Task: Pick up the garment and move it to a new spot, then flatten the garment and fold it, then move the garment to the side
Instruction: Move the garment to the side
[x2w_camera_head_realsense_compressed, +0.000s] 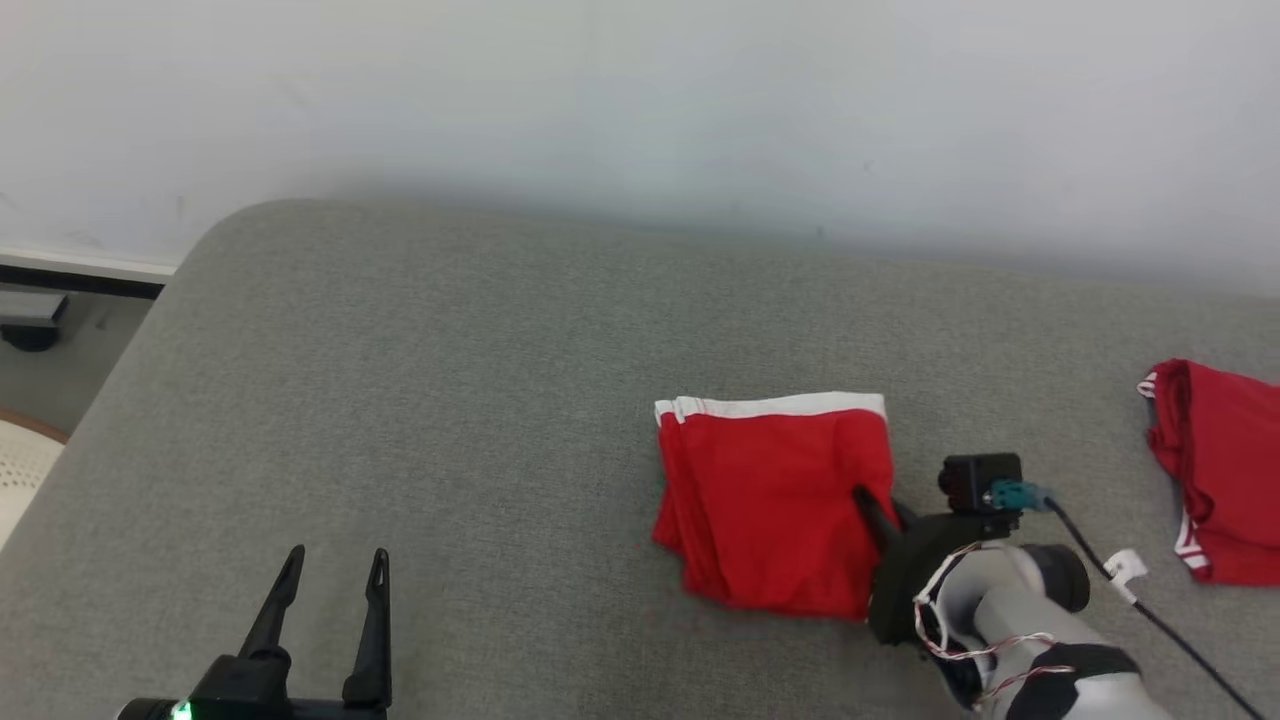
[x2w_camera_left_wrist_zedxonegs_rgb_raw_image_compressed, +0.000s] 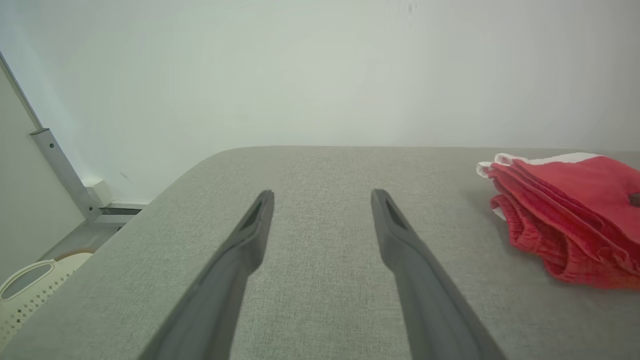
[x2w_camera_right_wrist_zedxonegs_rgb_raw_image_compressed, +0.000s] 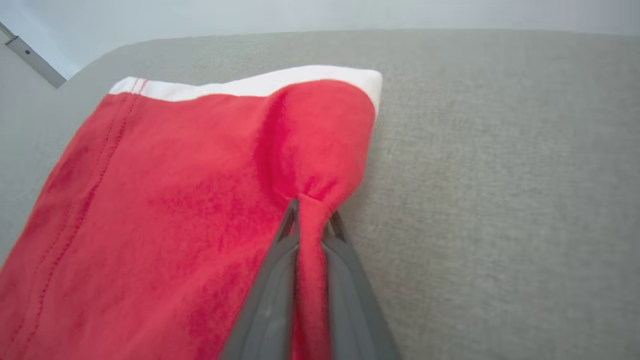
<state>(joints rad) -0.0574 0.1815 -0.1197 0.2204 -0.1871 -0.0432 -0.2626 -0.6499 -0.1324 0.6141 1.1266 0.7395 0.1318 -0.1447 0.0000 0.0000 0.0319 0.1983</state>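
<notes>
The garment (x2w_camera_head_realsense_compressed: 770, 500) is a folded red piece with a white band along its far edge, lying on the grey cushion. My right gripper (x2w_camera_head_realsense_compressed: 868, 505) sits at the garment's right edge, and in the right wrist view the right gripper (x2w_camera_right_wrist_zedxonegs_rgb_raw_image_compressed: 312, 215) is shut on a pinched fold of the red garment (x2w_camera_right_wrist_zedxonegs_rgb_raw_image_compressed: 165, 210). At the lower left my left gripper (x2w_camera_head_realsense_compressed: 335, 575) stands open above bare cushion, well left of the garment. In the left wrist view the left gripper (x2w_camera_left_wrist_zedxonegs_rgb_raw_image_compressed: 322, 197) holds nothing, and the garment (x2w_camera_left_wrist_zedxonegs_rgb_raw_image_compressed: 570, 210) lies off to its right.
A second red garment with white trim (x2w_camera_head_realsense_compressed: 1220, 470) lies at the right edge of the grey cushion (x2w_camera_head_realsense_compressed: 450, 400). A white wall rises behind. A pale perforated basket (x2w_camera_left_wrist_zedxonegs_rgb_raw_image_compressed: 30, 290) sits on the floor past the cushion's left edge. A black cable (x2w_camera_head_realsense_compressed: 1150, 600) trails from the right wrist.
</notes>
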